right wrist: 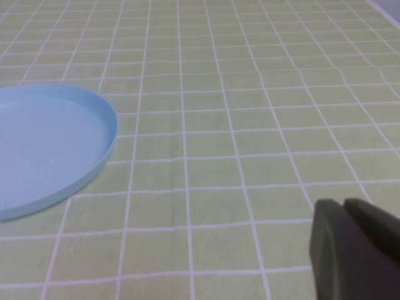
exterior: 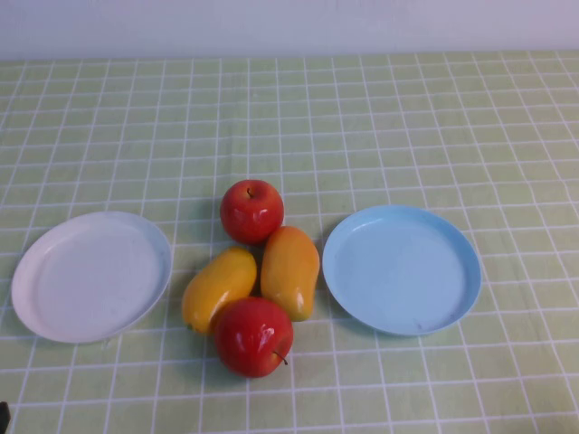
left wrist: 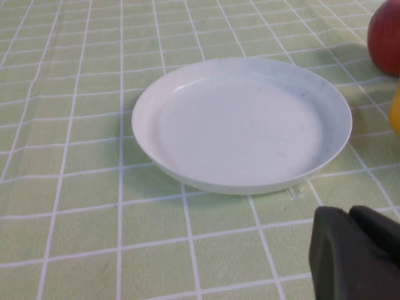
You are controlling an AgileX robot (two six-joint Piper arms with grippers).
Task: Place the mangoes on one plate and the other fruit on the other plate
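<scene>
Four fruits huddle between two plates in the high view. A yellow mango (exterior: 218,287) and a more orange mango (exterior: 290,270) lie side by side, touching. One red apple (exterior: 251,211) sits behind them and another red apple (exterior: 253,335) in front. The white plate (exterior: 90,276) lies empty on the left and the light blue plate (exterior: 403,271) lies empty on the right. My left gripper (left wrist: 350,215) hovers shut and empty near the white plate (left wrist: 240,128). My right gripper (right wrist: 344,206) is shut and empty, off to the side of the blue plate (right wrist: 44,147).
A green cloth with a white grid (exterior: 407,117) covers the whole table, and a pale wall runs along its far edge. The left wrist view catches the edge of an apple (left wrist: 386,37) and a sliver of mango (left wrist: 395,112). A dark tip of the left arm just shows in the bottom left corner of the high view.
</scene>
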